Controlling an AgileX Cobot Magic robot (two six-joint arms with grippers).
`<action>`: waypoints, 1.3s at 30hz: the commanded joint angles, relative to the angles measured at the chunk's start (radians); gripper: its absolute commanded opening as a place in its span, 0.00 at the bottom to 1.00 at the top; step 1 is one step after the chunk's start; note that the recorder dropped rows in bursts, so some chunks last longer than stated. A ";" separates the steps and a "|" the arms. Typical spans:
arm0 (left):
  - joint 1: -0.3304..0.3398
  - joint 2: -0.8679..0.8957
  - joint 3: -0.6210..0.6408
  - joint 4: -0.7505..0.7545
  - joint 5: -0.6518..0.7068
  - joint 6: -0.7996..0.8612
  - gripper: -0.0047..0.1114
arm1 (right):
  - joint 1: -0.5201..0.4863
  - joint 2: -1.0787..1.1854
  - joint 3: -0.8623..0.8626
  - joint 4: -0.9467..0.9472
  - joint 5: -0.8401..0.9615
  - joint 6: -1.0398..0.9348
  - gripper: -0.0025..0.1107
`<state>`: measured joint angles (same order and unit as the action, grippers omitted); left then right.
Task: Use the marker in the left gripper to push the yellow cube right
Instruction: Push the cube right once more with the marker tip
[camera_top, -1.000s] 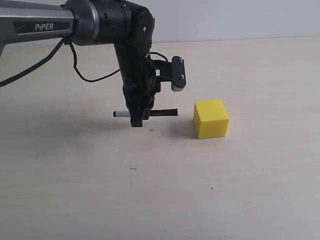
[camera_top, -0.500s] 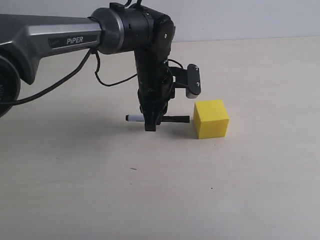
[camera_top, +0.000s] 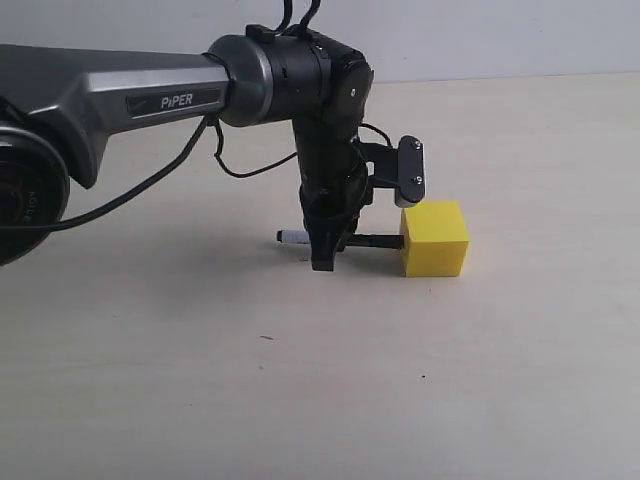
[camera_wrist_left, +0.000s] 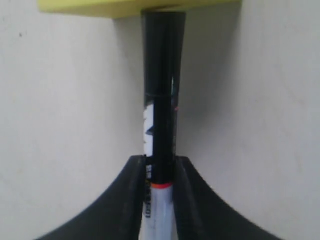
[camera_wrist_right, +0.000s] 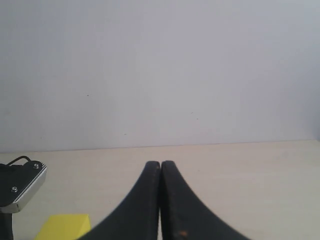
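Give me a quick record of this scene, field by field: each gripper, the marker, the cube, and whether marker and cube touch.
left gripper: shut on the marker, pointing down at the table
marker: held level, black cap toward the cube
yellow cube: on the table, right of the marker in the exterior view
contact: cap tip meets the cube's near side face
right gripper: shut, holds nothing

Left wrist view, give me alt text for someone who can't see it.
The left tool grips a marker whose black cap touches a yellow cube, with a pale table behind.
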<state>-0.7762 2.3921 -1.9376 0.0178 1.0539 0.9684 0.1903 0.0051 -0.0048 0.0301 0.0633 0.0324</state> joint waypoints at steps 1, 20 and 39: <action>0.029 -0.004 -0.016 0.017 0.066 -0.009 0.04 | -0.005 -0.005 0.005 -0.002 -0.005 -0.001 0.02; -0.027 0.006 -0.091 -0.057 0.032 0.044 0.04 | -0.005 -0.005 0.005 -0.002 -0.005 -0.002 0.02; -0.034 0.009 -0.113 0.026 0.128 -0.006 0.04 | -0.005 -0.005 0.005 -0.002 -0.005 -0.002 0.02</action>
<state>-0.7930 2.4055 -2.0435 0.0505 1.1905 0.9719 0.1903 0.0051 -0.0048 0.0301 0.0633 0.0324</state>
